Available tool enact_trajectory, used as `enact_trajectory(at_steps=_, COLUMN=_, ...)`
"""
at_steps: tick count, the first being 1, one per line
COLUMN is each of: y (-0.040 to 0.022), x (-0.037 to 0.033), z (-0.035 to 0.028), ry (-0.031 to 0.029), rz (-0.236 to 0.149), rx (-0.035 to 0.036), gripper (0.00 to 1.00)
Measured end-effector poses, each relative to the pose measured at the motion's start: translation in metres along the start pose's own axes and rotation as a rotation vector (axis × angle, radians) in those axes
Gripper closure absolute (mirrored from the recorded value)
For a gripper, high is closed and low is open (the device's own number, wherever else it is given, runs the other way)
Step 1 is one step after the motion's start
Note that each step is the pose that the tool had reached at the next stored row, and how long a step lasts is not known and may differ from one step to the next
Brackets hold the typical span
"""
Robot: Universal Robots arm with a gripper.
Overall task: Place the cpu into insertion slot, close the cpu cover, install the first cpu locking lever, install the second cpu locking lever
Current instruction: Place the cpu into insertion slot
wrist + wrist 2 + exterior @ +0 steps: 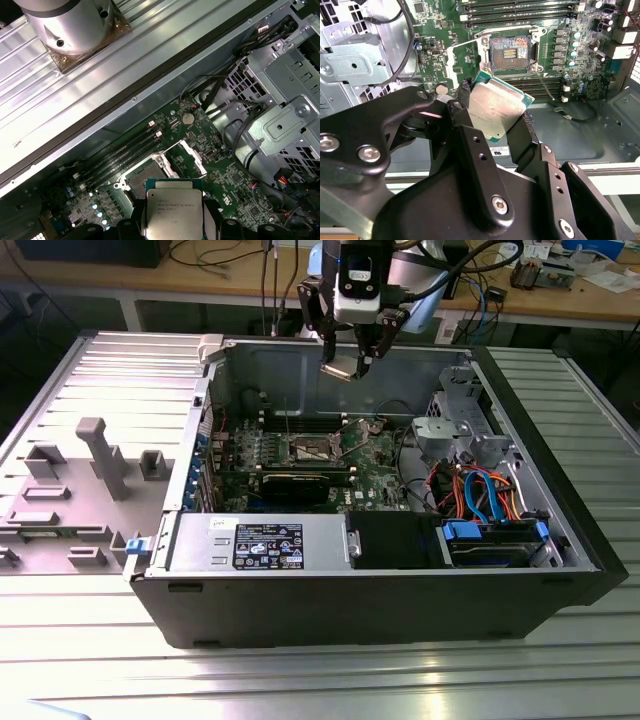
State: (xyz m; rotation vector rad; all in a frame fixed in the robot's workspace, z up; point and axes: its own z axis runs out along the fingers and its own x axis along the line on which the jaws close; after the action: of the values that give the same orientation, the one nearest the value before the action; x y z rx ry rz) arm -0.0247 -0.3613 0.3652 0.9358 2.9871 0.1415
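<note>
Case (380, 612) on bench (300, 680), board (385, 468) inside with slot (312, 448) mid-board, cpu (338, 369) in the jaws above the slot, drive cage (452, 430) at the exterior view's right, fixtures (100, 455) beside the case at its left.

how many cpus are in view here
1. The cpu is held in the gripper, up above the open case; the slot is empty. Parts of the case are hidden, so another could be out of sight.
</note>
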Motion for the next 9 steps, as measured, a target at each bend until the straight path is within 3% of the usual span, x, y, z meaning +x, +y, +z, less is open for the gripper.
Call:
enact_trajectory(at_steps=5, y=0.0000, x=0.0000, z=0.0000, ry=-0.0004, rz=0.005, rx=-0.0002, gripper=0.46)
enact_trajectory(at_steps=9, y=-0.0008, x=-0.0006, z=0.0000, ry=-0.0039, rz=0.044, rx=-0.0009, gripper=0.46)
